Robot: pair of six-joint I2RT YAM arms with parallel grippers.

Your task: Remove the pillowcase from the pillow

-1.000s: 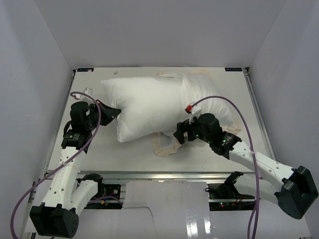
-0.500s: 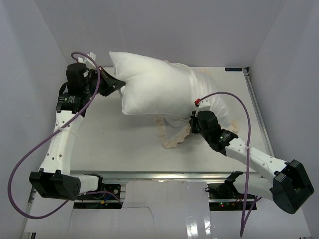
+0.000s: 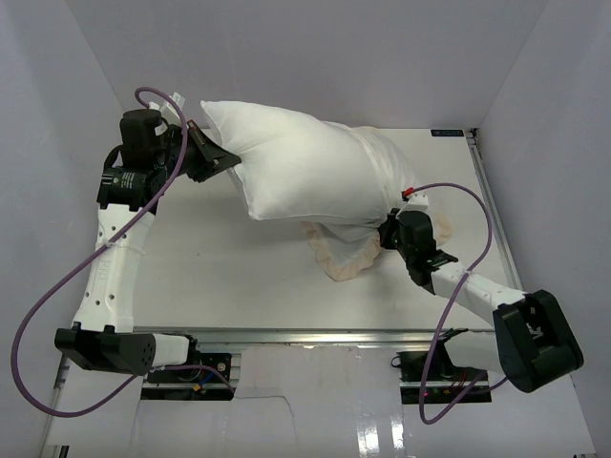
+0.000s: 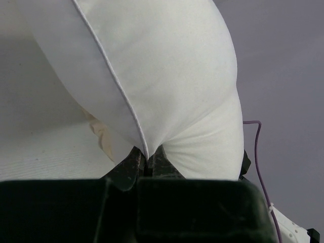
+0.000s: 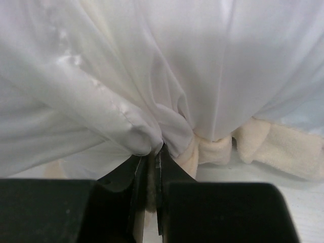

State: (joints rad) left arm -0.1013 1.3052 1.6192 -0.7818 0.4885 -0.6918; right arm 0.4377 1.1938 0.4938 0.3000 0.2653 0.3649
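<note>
The plump white pillow (image 3: 301, 172) hangs tilted above the table, its left end raised. My left gripper (image 3: 232, 164) is shut on the middle of that seamed end (image 4: 148, 158), as the left wrist view shows close up. The pillowcase (image 3: 387, 172) covers only the pillow's right end, white face outward. Its cream frill (image 3: 348, 260) sags onto the table below. My right gripper (image 3: 386, 232) sits low at that end, shut on a bunch of the pillowcase (image 5: 167, 126) fabric. In the right wrist view the jaws (image 5: 155, 151) pinch white cloth and frill (image 5: 283, 144). No grey face shows.
The white table (image 3: 220, 277) is boxed in by pale walls at the left, back and right. A metal rail (image 3: 496, 215) runs along its right edge. Purple cables (image 3: 57, 296) loop from both arms, one (image 3: 458, 196) arching over the right wrist.
The left arm has lifted the pillow's left end up and back off the table. The right gripper moved right to the covered end and shut on the pillowcase.
</note>
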